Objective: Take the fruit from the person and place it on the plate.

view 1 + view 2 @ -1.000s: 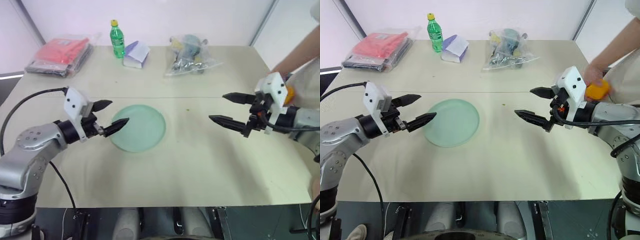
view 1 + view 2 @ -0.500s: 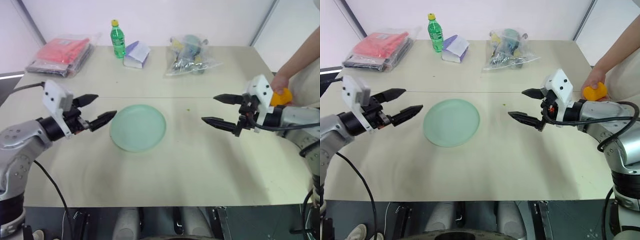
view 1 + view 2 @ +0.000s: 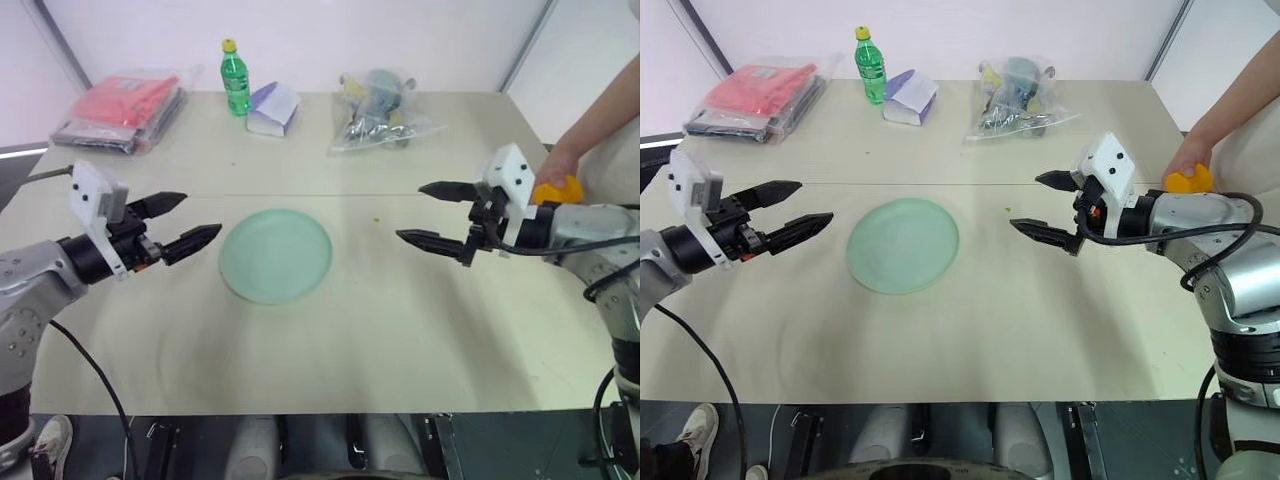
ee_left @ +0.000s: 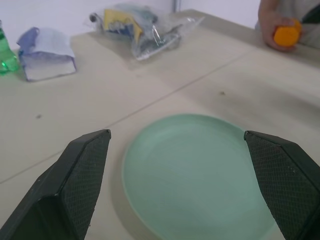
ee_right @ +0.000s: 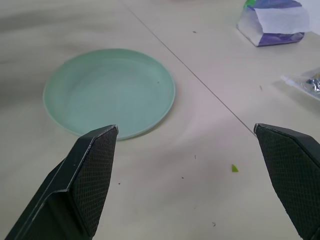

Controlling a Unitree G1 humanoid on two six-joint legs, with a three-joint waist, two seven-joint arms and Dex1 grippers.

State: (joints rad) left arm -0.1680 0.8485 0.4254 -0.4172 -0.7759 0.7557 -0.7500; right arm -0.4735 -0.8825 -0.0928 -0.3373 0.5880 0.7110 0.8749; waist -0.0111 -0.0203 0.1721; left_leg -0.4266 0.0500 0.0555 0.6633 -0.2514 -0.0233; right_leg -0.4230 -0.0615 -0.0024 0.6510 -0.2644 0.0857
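I am looking down at a big table [image 3: 330,350] that is filling most of the picture. The green plate [image 3: 276,254] is lying flat a little left of the middle, and nothing is sitting on it.

My left claw [image 3: 186,222] is hanging at the left of the picture, just beside the plate's left edge and not touching it. Its two black fingers are standing wide apart with nothing between them. My right claw [image 3: 431,213] is hanging right of the middle, pointing toward the plate but well apart from it. Its fingers are spread wide too, and it is holding nothing.

At the right edge, the person [image 3: 600,115] is reaching an arm down onto the table. Their hand [image 3: 1189,158] is resting on the fruit [image 3: 1188,181]. The small orange fruit is sitting behind the wrist of my right arm, not in front of the claw.

Along the top of the picture there are a red packet [image 3: 120,108], a green bottle [image 3: 235,78], a small box [image 3: 271,108] and a clear bag of things [image 3: 380,108]. I am leaving those alone.

I think I am at the very first step: getting the fruit from the person. Next, I think my left claw needs to wait for the person to bring the fruit to it, get its open fingers around the fruit, and only then squeeze. The plate step is coming after that.
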